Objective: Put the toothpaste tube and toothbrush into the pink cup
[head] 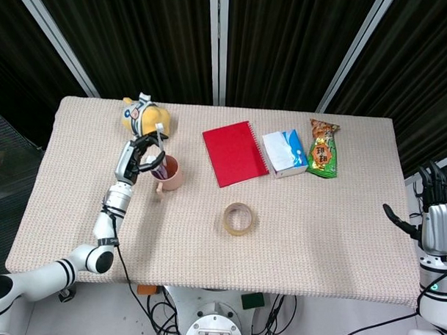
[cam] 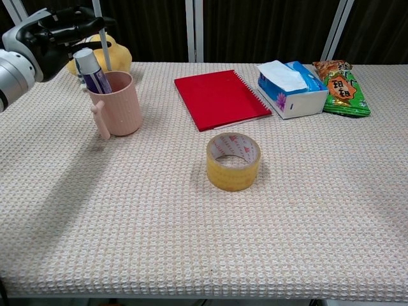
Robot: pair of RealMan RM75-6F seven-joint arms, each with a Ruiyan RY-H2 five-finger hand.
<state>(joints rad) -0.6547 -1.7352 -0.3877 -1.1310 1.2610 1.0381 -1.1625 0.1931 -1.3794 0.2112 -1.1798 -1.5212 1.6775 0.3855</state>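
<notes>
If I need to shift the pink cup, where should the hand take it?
Grip the pink cup by its handle, coming from the front-left. The handle juts toward the near edge with bare table around it, while the toothpaste tube and left hand crowd the rim, so a top grasp looks awkward.
</notes>
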